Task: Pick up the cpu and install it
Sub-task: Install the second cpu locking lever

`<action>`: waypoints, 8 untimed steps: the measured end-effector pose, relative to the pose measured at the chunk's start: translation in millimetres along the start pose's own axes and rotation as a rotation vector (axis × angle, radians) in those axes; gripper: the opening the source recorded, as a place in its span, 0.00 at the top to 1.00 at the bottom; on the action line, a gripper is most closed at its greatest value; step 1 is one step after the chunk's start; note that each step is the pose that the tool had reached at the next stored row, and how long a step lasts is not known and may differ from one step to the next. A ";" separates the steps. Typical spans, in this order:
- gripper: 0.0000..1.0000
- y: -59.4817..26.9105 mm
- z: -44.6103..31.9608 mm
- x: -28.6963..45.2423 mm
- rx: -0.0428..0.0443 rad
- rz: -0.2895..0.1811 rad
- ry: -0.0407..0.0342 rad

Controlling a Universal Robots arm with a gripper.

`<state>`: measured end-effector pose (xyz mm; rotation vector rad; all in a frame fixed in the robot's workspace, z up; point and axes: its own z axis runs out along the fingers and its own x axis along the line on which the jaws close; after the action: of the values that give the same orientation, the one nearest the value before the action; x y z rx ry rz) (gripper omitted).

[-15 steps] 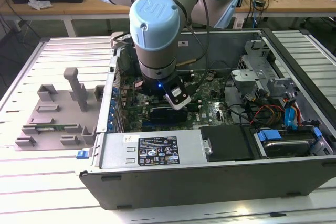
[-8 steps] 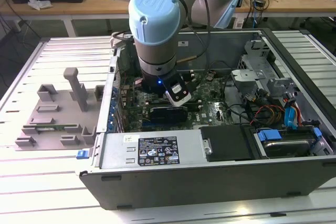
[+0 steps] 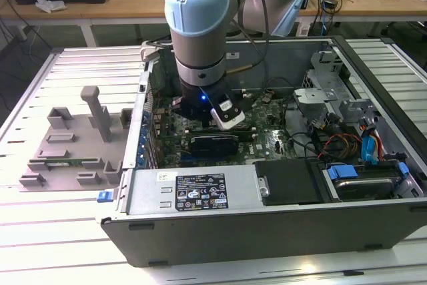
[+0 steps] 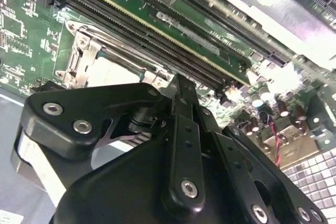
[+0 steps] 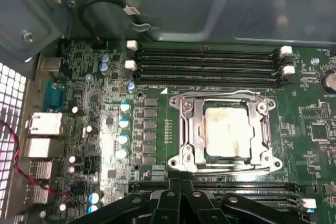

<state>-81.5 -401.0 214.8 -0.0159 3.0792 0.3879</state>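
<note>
The gripper (image 5: 181,203) sits low over the motherboard (image 5: 105,129), its black linkage showing along the lower edge of the first wrist view and across the lower half of the second wrist view (image 4: 178,93); whether its fingers are apart or together I cannot tell, since their tips are hidden behind the gripper body in both wrist views. Just beyond it, in the first wrist view, the cpu (image 5: 227,129) lies flat inside the metal socket frame (image 5: 189,129), right of centre in the picture, its pale silver top showing through the frame's opening. The same chip appears in the second wrist view (image 4: 113,72) at centre left, partly covered by the gripper's black housing. Rows of dark memory slots (image 5: 207,64) run above the socket in the first wrist view, and another set (image 5: 210,187) lies between the socket and the gripper. A row of blue-topped capacitors (image 5: 122,129) stands left of the socket. In the exterior view the arm (image 3: 197,25) reaches down from the upper centre into the open computer case (image 3: 267,225), its wrist lit by a small blue light. On the exterior view's left, a grey plastic fixture (image 3: 73,145) rests on the slatted table (image 3: 40,231) beside the case.
</note>
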 end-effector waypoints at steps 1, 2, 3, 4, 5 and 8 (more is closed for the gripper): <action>0.89 2.1 0.5 0.0 0.0002 0.005 -0.0011; 0.89 4.0 1.1 -0.1 0.0003 0.008 -0.0021; 0.89 5.7 1.5 -0.1 0.0004 0.011 -0.0030; 0.89 7.3 1.9 -0.2 0.0005 0.014 -0.0035; 0.89 9.3 2.4 -0.4 0.0007 0.017 -0.0044; 0.89 13.8 3.6 -1.7 0.0014 0.030 -0.0077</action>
<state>-79.9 -386.7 214.8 0.0321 3.0754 0.3863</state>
